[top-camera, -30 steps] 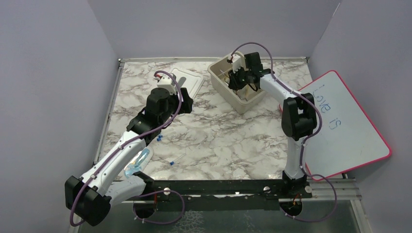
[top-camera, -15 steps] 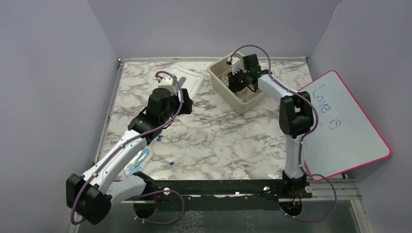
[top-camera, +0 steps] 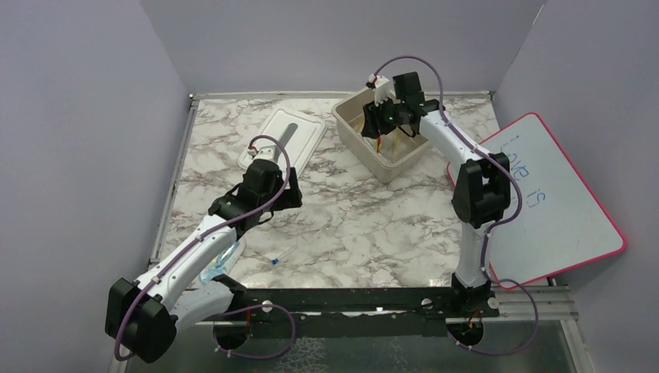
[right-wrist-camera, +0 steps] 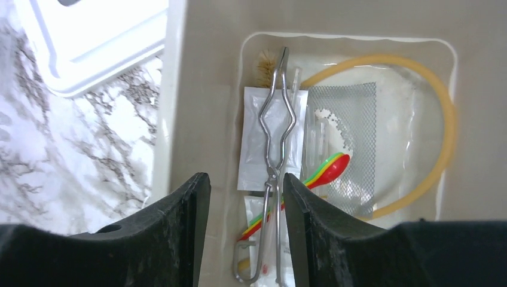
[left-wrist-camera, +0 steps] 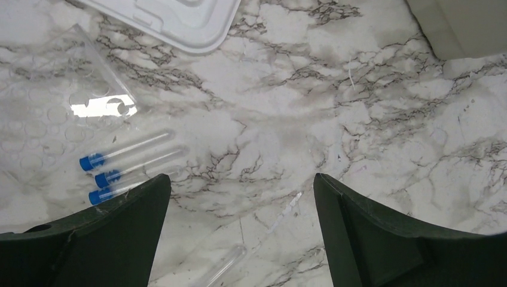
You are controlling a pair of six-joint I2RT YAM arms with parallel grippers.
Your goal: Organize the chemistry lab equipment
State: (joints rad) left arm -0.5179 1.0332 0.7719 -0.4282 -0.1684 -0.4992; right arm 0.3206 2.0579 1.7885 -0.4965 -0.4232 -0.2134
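1. Black right claw [right-wrist-camera: 246,179]: jaws apart, gripping nothing, poised over the open beige tub [right-wrist-camera: 203,60] at the far side of the bench [top-camera: 350,217].
2. Straight below the gap, thin metal tongs [right-wrist-camera: 275,137], lying lengthwise on the tub floor across a white packet [right-wrist-camera: 254,143].
3. Crossing the tongs at a slant, a plastic spoon with a red bowl and yellow and green stripes; just right of it, a grey mesh square [right-wrist-camera: 353,113].
4. Further out, an amber rubber tube [right-wrist-camera: 448,131], curving along the tub's far and right walls; a tuft of brown brush bristles [right-wrist-camera: 266,60] at the far end of the tongs.
5. Left of the tub, flat on the marble, a white lid [right-wrist-camera: 95,48].
6. Black left claw [left-wrist-camera: 241,179]: jaws wide apart, empty, hanging over bare marble.
7. Beside its left finger, three blue-capped tubes [left-wrist-camera: 92,161], lying side by side with caps to the left, next to a clear plastic sheet [left-wrist-camera: 60,107].
8. Low between the fingers, one more clear tube [left-wrist-camera: 224,266], flat on the marble.
9. From overhead: a clear bag [top-camera: 220,260] partly under the left arm, a small blue-tipped piece [top-camera: 276,260] near it, and a pink-edged whiteboard [top-camera: 559,202] off the right edge.
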